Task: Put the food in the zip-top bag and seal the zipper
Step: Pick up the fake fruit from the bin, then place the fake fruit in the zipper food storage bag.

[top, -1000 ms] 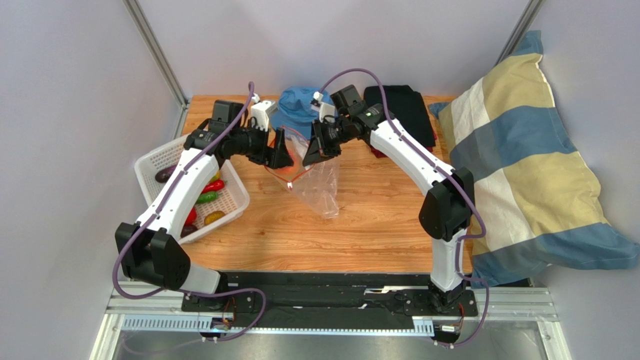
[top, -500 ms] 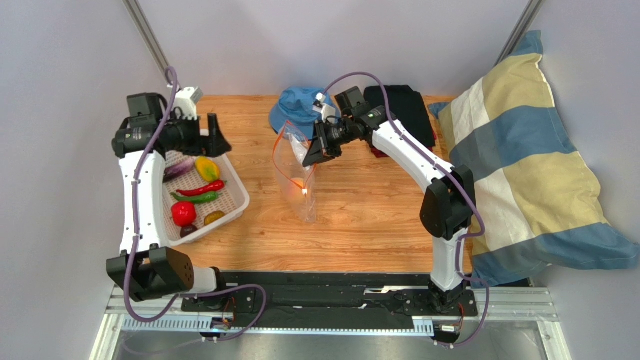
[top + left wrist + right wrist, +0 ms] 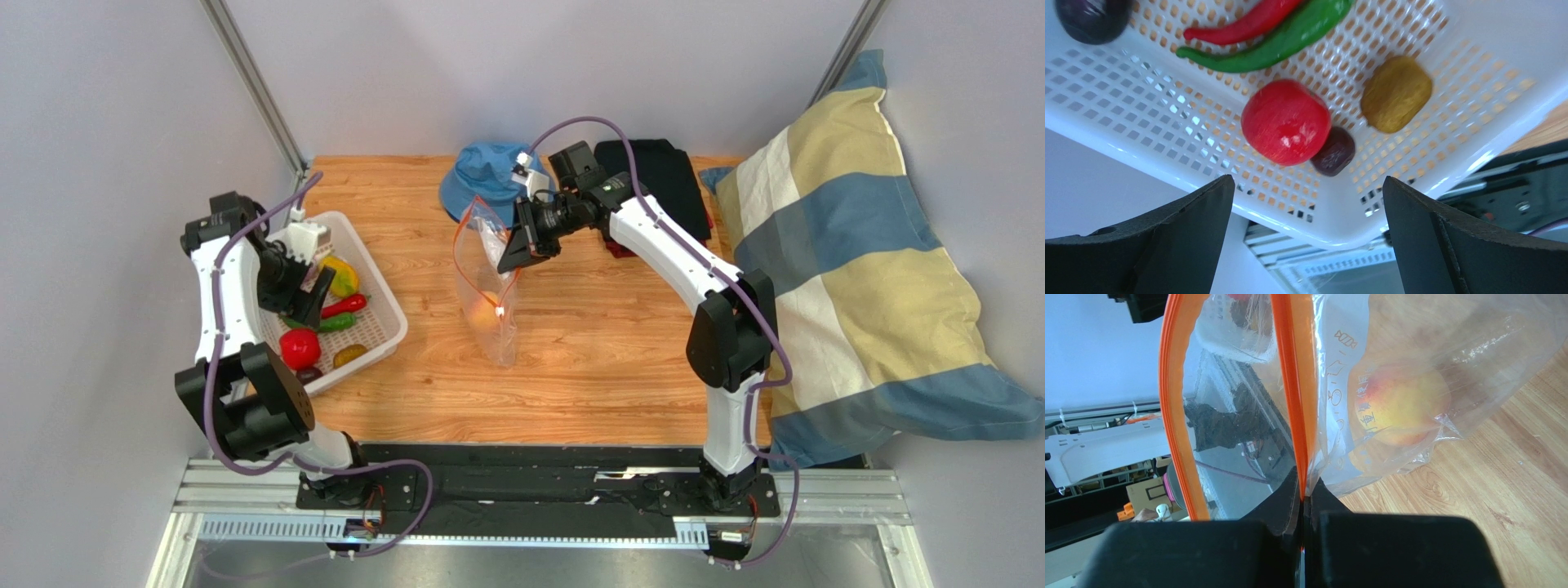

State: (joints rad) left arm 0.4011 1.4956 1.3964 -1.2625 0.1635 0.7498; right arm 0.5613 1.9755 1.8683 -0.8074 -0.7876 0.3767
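The clear zip-top bag [image 3: 487,300] hangs from my right gripper [image 3: 515,251], its bottom resting on the table. In the right wrist view my right gripper [image 3: 1303,493] is shut on one side of the orange-red zipper [image 3: 1295,386]; the mouth gapes open and a peach [image 3: 1400,404] lies inside. My left gripper [image 3: 307,294] is open and empty above the white mesh basket [image 3: 393,321]. Between its fingers [image 3: 1168,245] I see a red apple [image 3: 1285,122], a dark purple piece [image 3: 1333,151], a yellow-brown piece [image 3: 1396,94], a green chili [image 3: 1290,37] and a red chili [image 3: 1247,21].
A blue hat [image 3: 485,172] and a black cloth [image 3: 656,172] lie at the back of the table behind the bag. A striped pillow [image 3: 859,245] leans at the right edge. The basket stands at the left edge, beside a metal post.
My left gripper has left the bag's mouth, swung left and come down over the basket. The bag now hangs from my right gripper alone with the peach in it.
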